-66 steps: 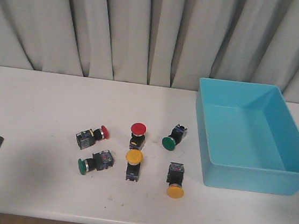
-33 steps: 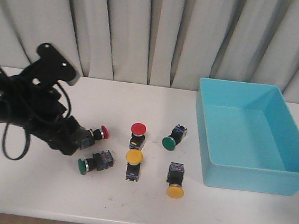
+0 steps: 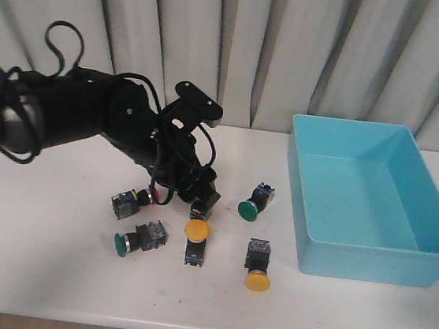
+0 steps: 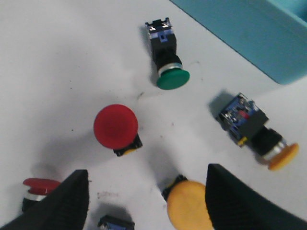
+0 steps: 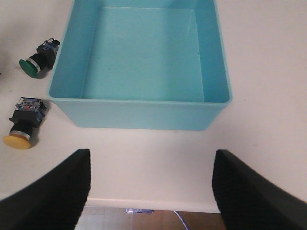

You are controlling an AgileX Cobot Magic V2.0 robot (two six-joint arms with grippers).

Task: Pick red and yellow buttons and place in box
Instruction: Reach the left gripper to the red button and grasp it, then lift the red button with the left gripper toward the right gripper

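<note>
Movement from the left gripper (image 4: 144, 201): it has swung in from the table's left edge over the upright red button (image 4: 115, 125), jaws wide and empty; the box (image 3: 374, 202) at the right edge waits bare.

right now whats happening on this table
The left arm has reached out over the cluster of push-button switches, its open left gripper hovering above the upright red button, with an upright yellow button close by. It holds nothing. The turquoise box is empty, so no red or yellow button has gone in yet. The right gripper waits, open, at the table edge in front of the box. The green buttons lie untouched.
</note>
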